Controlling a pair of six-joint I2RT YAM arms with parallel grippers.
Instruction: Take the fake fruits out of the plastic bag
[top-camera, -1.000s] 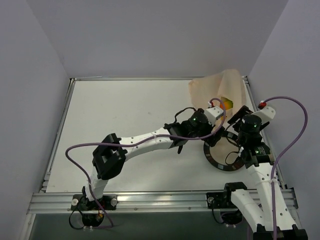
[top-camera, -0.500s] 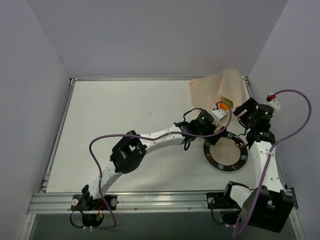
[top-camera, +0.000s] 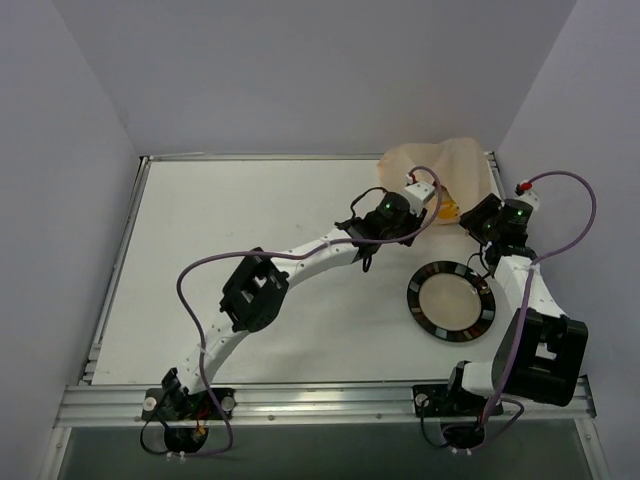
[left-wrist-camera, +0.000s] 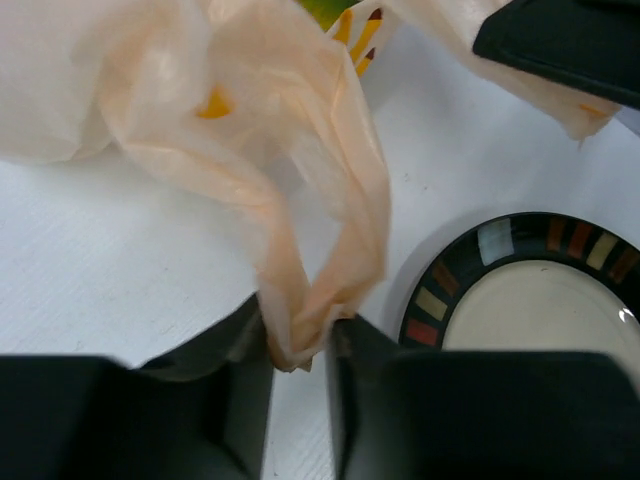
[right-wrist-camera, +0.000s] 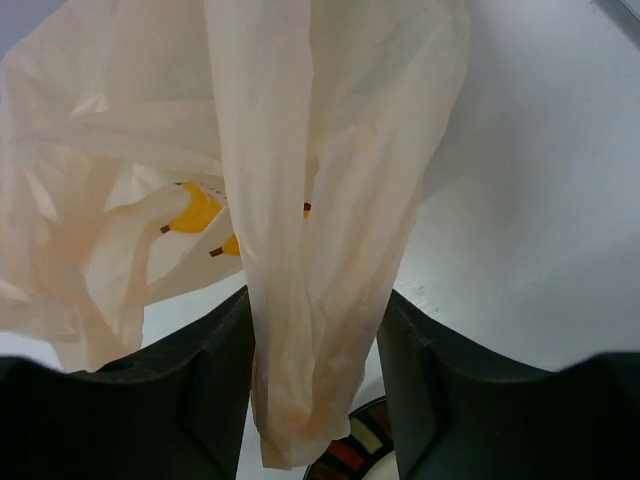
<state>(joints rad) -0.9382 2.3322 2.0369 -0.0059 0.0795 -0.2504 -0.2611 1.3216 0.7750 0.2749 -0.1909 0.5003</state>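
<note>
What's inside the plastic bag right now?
Through the plastic bag, yellow pieces with brown tips show, plus a green bit. Anything else inside is hidden by the crinkled folds.

The table (top-camera: 250, 230) was lit evenly and brightly, apparently from overhead; only soft shadows were cast. The near fingers (left-wrist-camera: 150, 420) were rendered dark and blurred, and the bag (right-wrist-camera: 330, 200) was slightly overexposed.

Left fingers (left-wrist-camera: 235, 405) seem clamped nearly shut, right fingers stand clearly apart.
</note>
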